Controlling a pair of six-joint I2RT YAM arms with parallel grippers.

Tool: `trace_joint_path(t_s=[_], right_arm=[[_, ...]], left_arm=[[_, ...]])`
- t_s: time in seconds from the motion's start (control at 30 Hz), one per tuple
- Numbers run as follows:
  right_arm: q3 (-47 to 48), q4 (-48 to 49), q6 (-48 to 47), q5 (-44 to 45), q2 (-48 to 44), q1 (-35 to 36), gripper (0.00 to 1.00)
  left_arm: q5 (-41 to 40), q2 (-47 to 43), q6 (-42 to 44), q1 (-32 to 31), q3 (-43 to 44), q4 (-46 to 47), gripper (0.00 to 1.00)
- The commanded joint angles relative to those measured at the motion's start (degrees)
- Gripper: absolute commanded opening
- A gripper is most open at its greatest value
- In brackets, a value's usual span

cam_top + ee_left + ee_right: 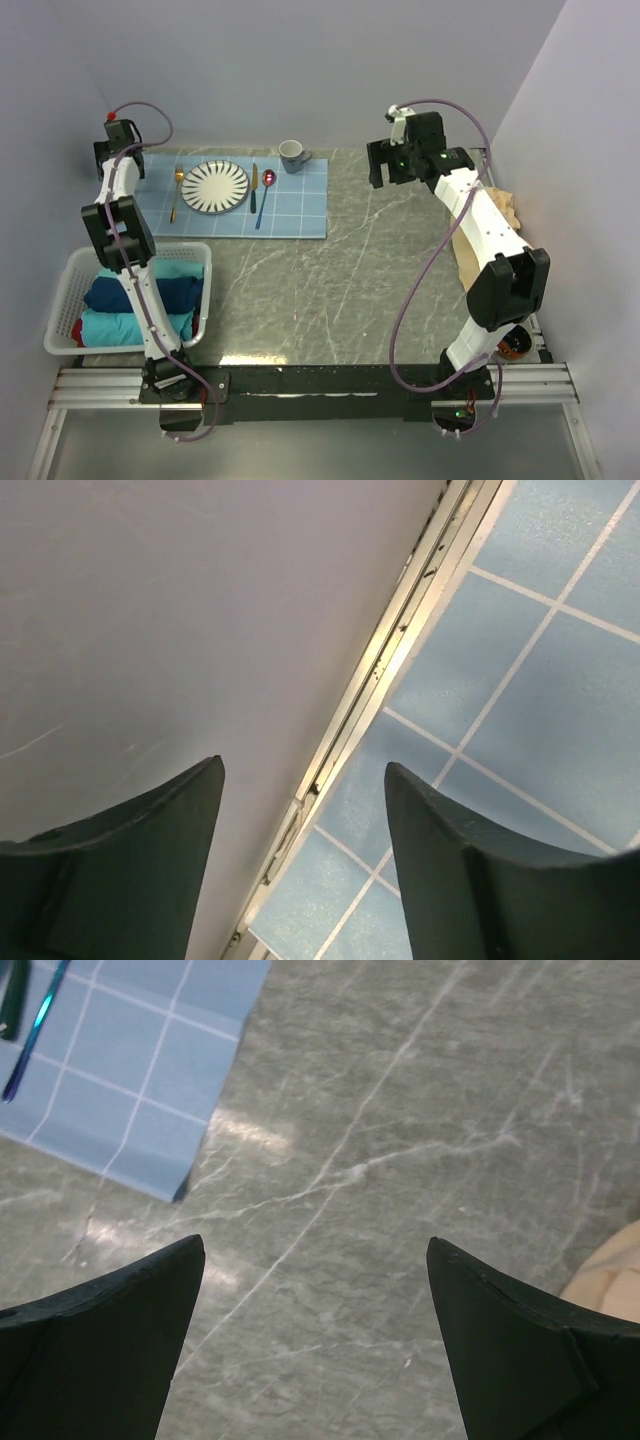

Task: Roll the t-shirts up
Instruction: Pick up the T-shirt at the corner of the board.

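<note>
Both the left pincer (305, 772) and right pincer (316, 1245) gape empty; we risk grabbing one layer only, the cream t-shirt (508, 210) lying bunched at frame right

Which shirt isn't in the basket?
The cream shirt, at the right edge of the table. The teal shirts and the dark blue shirt lie in the white basket.

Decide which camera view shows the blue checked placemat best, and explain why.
The top external view: nearly the whole placemat is in sight, with the plate on it. The left wrist view shows only a patch of its squares; the right wrist view shows just one corner.
</note>
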Motion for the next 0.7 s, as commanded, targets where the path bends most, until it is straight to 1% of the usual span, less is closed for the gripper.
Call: trace_joint_path(t_s=[0.0, 0.03, 0.07, 0.1, 0.17, 0.2, 0.23, 0.3, 0.37, 0.47, 0.57, 0.67], right_arm=[[-4.1, 2.4, -0.9, 7.0, -1.3, -6.4, 1.0], [-5.1, 2.5, -1.3, 10.2, -1.1, -8.1, 1.0], [-6.0, 1.9, -2.3, 10.7, -0.8, -10.3, 1.0], [-7.7, 1.7, -5.9, 11.4, -0.1, -13.2, 1.0], [-10.5, 0.1, -10.7, 15.8, 0.8, -14.7, 1.0], [-11.8, -0.6, -15.1, 17.7, 2.1, -14.8, 1.0], [-13.3, -0.9, -16.6, 21.5, 2.4, -14.8, 1.0], [-19.0, 0.1, -19.1, 24.5, 2.6, -14.9, 1.0], [-24.5, 3.9, -19.9, 29.1, 2.2, -16.7, 1.0], [-28.0, 7.7, -20.2, 33.6, 3.1, -17.3, 1.0], [-27.9, 9.2, -18.1, 35.0, 4.8, -18.8, 1.0], [-27.7, 10.7, -18.4, 35.9, 5.5, -19.4, 1.0]], left_arm=[[3.1, -7.6, -3.0, -1.4, 2.7, -0.4, 0.72], [3.6, -8.8, -3.1, -3.0, 3.0, -0.5, 0.72], [4.2, -9.6, -3.2, -4.0, 3.0, -0.5, 0.73], [5.5, -10.2, -3.3, -4.9, 2.9, -0.4, 0.73], [6.2, -12.7, -3.4, -7.8, 1.3, 0.7, 0.75], [7.1, -13.6, -3.3, -9.8, 0.6, 1.4, 0.75], [7.4, -14.5, -3.2, -10.7, 0.6, 1.2, 0.75], [8.9, -14.9, -3.9, -12.9, 1.2, 0.1, 0.74], [10.5, -15.9, -4.4, -14.0, 1.2, -0.7, 0.73], [10.8, -17.1, -4.9, -15.8, 0.4, -1.2, 0.73], [11.2, -18.2, -5.0, -16.5, -0.7, -1.6, 0.72], [11.5, -19.3, -5.2, -16.6, -1.7, -1.9, 0.72]])
